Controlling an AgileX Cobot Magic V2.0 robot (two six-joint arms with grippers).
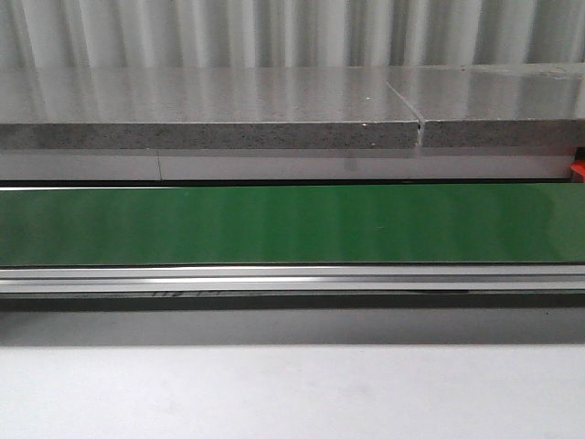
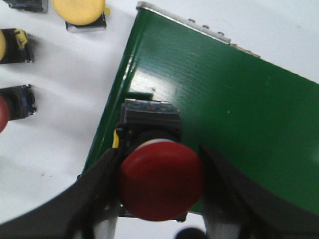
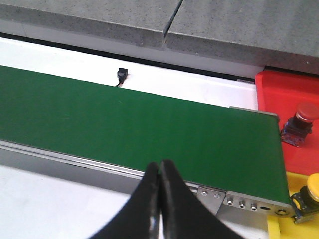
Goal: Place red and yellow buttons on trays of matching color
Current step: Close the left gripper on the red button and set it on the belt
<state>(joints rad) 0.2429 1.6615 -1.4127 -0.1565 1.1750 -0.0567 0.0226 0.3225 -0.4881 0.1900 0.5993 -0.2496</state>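
Note:
My left gripper [image 2: 158,152] is shut on a red button [image 2: 160,185], a black body under a round red cap, held over the end of the green belt [image 2: 224,109]. On the white table beside the belt lie a yellow button [image 2: 79,11], a second yellow button [image 2: 10,46] and a second red button [image 2: 12,103]. My right gripper [image 3: 160,166] is shut on nothing, above the belt's near rail. Past the belt's other end a red tray [image 3: 284,87] holds a red button [image 3: 299,122], and a yellow tray [image 3: 294,184] holds a yellow button [image 3: 310,196]. Neither gripper appears in the front view.
The green belt [image 1: 292,224] runs across the front view, with a grey stone shelf [image 1: 210,133] behind it. A small black part [image 3: 121,73] lies on the white surface beyond the belt [image 3: 124,119]. Another dark button body [image 2: 27,4] shows at a frame corner.

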